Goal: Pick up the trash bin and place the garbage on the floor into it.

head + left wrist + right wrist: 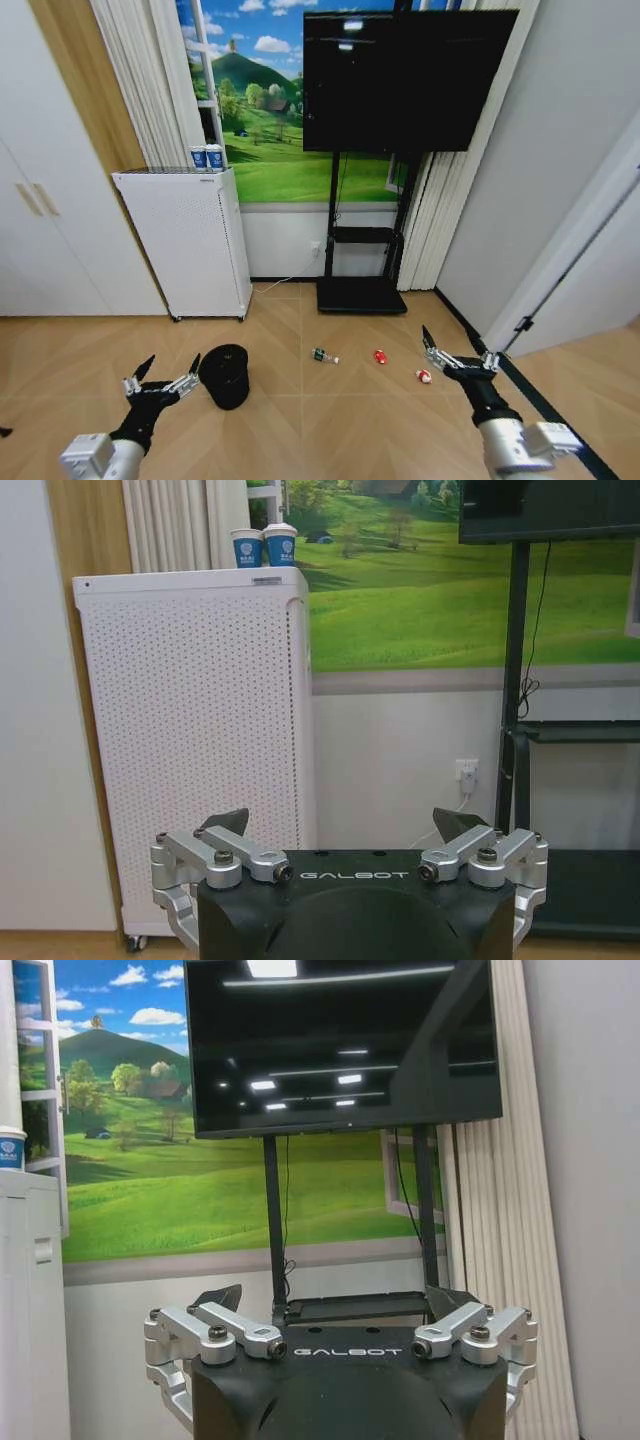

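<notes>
Two blue-and-white paper cups [207, 157] top a white perforated appliance [185, 240] beside what seems a television [398, 80].

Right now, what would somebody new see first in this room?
Probably the big black flat television on its stand against the back wall, in front of a bright green hillside mural. Lower down, a small black round wire-mesh bin stands on the tan herringbone wooden floor below the level of the open left end effector.

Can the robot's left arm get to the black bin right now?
Probably yes. The left gripper hangs with its jaws open higher up than the trash bin, and nothing lies between them. The white appliance stands well behind.
</notes>
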Controlling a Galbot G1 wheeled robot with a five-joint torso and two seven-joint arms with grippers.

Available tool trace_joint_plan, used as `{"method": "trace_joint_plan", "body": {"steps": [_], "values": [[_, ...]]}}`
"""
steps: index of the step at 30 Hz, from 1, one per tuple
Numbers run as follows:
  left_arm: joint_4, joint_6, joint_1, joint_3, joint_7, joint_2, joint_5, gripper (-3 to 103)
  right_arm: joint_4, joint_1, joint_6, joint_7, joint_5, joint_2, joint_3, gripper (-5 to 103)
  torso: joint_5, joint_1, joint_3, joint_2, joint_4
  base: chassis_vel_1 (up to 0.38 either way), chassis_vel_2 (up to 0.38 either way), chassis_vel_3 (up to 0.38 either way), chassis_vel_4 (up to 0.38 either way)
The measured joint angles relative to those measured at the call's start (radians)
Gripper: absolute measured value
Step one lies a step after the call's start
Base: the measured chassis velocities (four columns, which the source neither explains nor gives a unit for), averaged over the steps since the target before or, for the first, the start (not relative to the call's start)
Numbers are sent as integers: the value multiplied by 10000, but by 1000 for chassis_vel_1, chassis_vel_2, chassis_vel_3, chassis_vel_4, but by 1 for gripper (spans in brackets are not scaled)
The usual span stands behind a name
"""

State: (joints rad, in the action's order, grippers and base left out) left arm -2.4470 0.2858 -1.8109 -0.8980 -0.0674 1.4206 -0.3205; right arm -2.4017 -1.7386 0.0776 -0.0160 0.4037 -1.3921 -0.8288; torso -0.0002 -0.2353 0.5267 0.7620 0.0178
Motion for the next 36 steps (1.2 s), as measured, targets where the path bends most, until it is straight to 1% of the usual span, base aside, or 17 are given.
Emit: {"method": "trace_joint_plan", "body": {"steps": [2,6,7,8,11,12,14,15,16,17,18,19,21,23,27,31,36], "values": [[0,0,0,0,-1,2,0,100,2,-2,-4,-1,-1,4,-1,100,-1,1,0,0,4,-354,355,342,-366],[0,-1,1,3,-4,6,0,100,20,4,-35,-3,-2,15,-5,100,2,2,-1,0,-2,-344,348,358,-354],[0,0,2,4,-7,3,0,100,29,7,-67,-4,-6,15,-7,100,-1,3,-2,2,6,-359,349,381,-360],[0,0,2,4,-7,3,0,100,29,7,-67,-4,-6,15,-7,100,-1,3,-2,2,6,-359,349,381,-360],[2,-1,-12,3,-8,-2,20,100,49,29,-132,27,-33,12,6,100,3,2,-1,2,-1,-360,354,338,-357],[2,-1,-13,3,-10,-3,21,100,48,26,-142,75,-46,14,15,100,-5,3,-2,3,5,-375,364,348,-364],[2,-1,-14,3,-8,0,22,100,55,39,-161,114,-52,21,27,100,6,3,-1,3,-1,-375,338,357,-349],[8,6,-12,5,77,1,25,100,111,74,-388,131,-42,39,37,100,3,3,-1,2,3,-342,338,381,-343],[38,49,-10,-3,280,12,105,100,170,116,-665,128,-42,56,38,100,3,3,-2,4,-1,-341,330,381,-343],[38,49,-10,-3,280,12,105,100,170,116,-665,128,-42,56,38,100,3,3,-2,4,-1,-341,330,381,-343],[90,79,5,-23,459,36,261,100,202,123,-801,128,-42,65,21,100,-2,2,-1,2,5,-341,357,306,-343],[148,79,17,-56,594,58,424,100,222,120,-855,142,-19,77,1,100,4,-1,2,0,-2,-291,357,306,-300],[208,58,33,-84,742,76,518,100,247,98,-897,185,-1,84,-25,100,1,-2,2,1,2,-275,303,306,-246],[247,17,48,-96,837,83,540,100,265,91,-920,199,0,90,-35,100,0,-2,2,0,-4,-171,179,227,-191],[354,-151,121,-100,925,91,523,100,291,72,-928,200,-3,80,-32,100,-1,-1,0,0,8,-92,55,2,-29],[344,-158,131,-101,908,113,484,100,294,55,-927,183,-11,67,-17,100,1,13,-10,-5,4,39,-27,-57,13],[327,-164,134,-68,843,148,326,100,320,27,-1032,160,53,58,-14,100,2,94,-123,-210,7,47,-34,-28,42]]}}
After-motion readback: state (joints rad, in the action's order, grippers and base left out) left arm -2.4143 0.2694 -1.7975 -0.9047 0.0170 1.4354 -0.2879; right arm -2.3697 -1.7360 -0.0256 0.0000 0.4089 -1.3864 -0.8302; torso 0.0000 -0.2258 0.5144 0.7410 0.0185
